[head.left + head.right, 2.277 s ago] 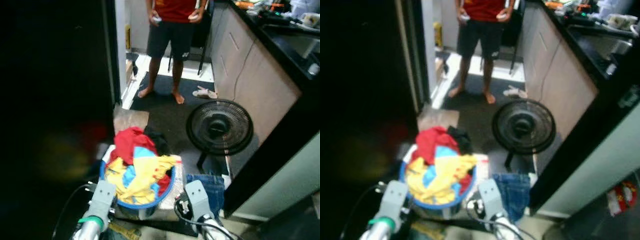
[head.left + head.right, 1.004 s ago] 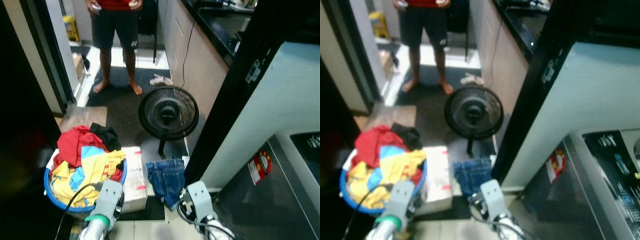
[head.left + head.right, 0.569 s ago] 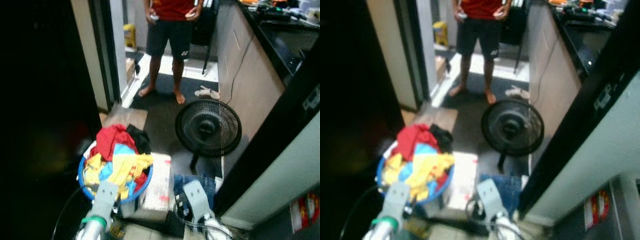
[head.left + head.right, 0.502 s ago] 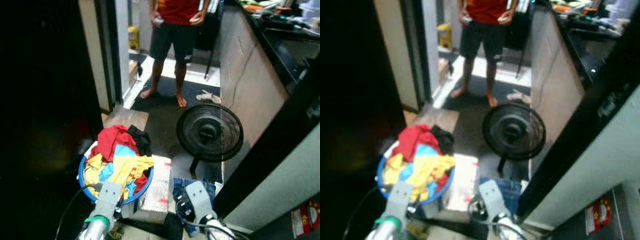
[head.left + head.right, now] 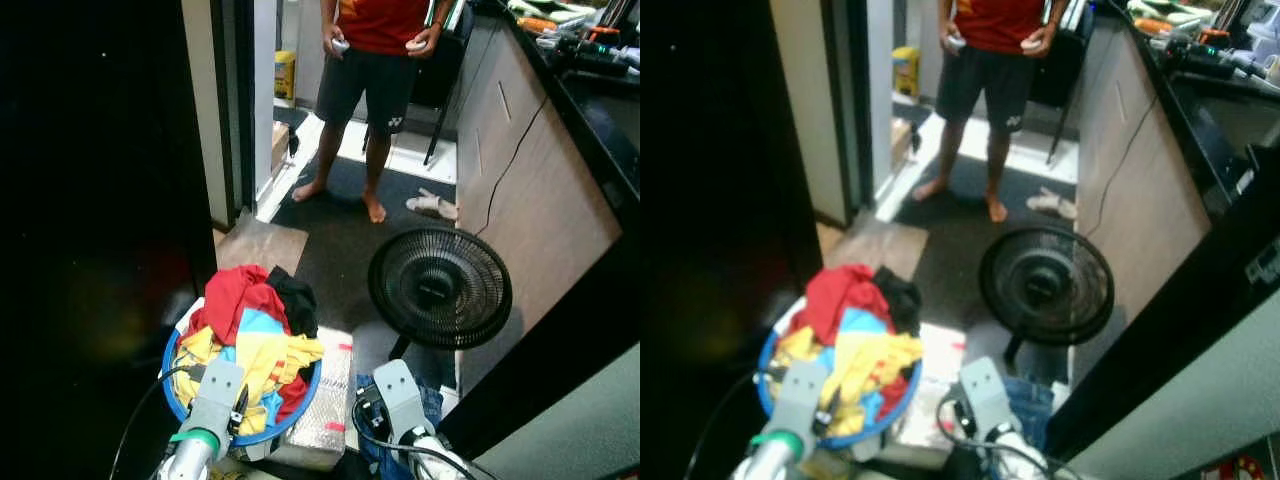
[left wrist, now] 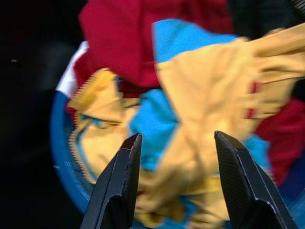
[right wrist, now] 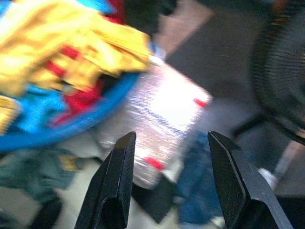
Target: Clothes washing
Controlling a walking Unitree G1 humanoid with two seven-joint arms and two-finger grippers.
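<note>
Dark carpet [image 5: 335,235] covers the floor of this narrow room, with a long pale cabinet [image 5: 520,170] along one side and a black doorway on the other. A person [image 5: 375,60] in a red shirt and dark shorts stands barefoot at the far end, with a small thing in each hand. A tiny white logo sits on the shorts, too small to read.

A round black fan [image 5: 440,287] with a wire cage stands on the carpet. Near it sits a round blue basket [image 6: 59,157] piled high with soft, crumpled clothes [image 5: 250,335]: red, yellow, bright blue and black. Just beside the basket lies a shiny, silvery, bumpy packet [image 7: 164,117] with small red marks on it. Some blue denim cloth [image 7: 198,188] lies on the floor next to that.

The left gripper [image 6: 174,138] hangs over the clothes in the basket, not touching them, its two black ribbed fingers spread wide. The right gripper [image 7: 171,136] hangs over the blue denim cloth, and its fingers stand wide apart too, with nothing between them.
</note>
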